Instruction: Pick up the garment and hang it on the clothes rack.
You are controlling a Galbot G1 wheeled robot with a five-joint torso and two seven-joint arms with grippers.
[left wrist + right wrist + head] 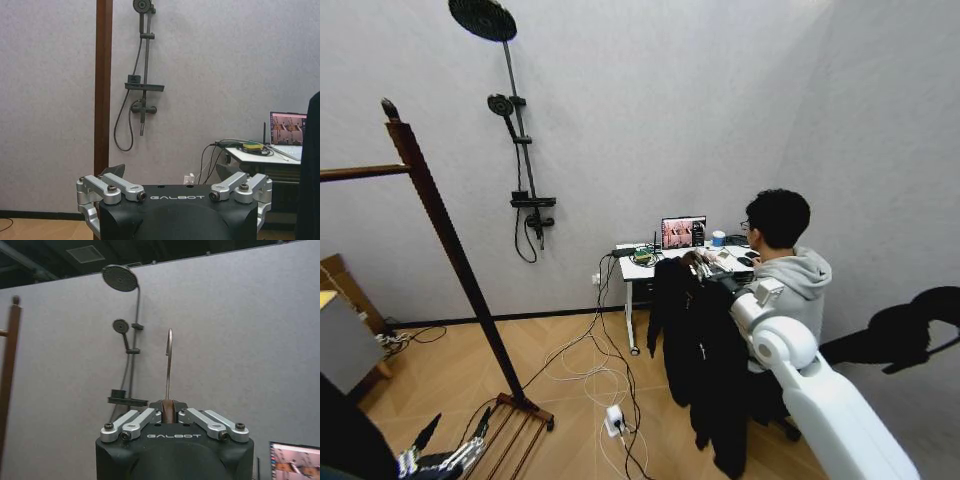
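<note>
In the head view, at the centre right, we see the jacket hanging long and black in the air from our right arm, its hem well above the wood floor. The right gripper itself shows at the top of the cloth here. The rack stands apart to our left: one red-brown post leaning across the frame, a stub of the top rail at the left edge, and the slatted shelf at the bottom. Our left gripper sits low at the bottom left, close to that shelf, its dark fingertips spread. A shower pole is fixed to the grey wall behind, and a desk with a laptop stands past the jacket.

In the left wrist view, the left gripper is released, its jaws wide apart with nothing between them. The rack post rises straight ahead of it, and the jacket's black edge shows at the side.

In the right wrist view, the right gripper is clenched on the hanger: the brown wooden neck sits pinched between the two jaws, and the metal hook stands upright out of them, free of the rack. The rack post shows well off to the side.
</note>
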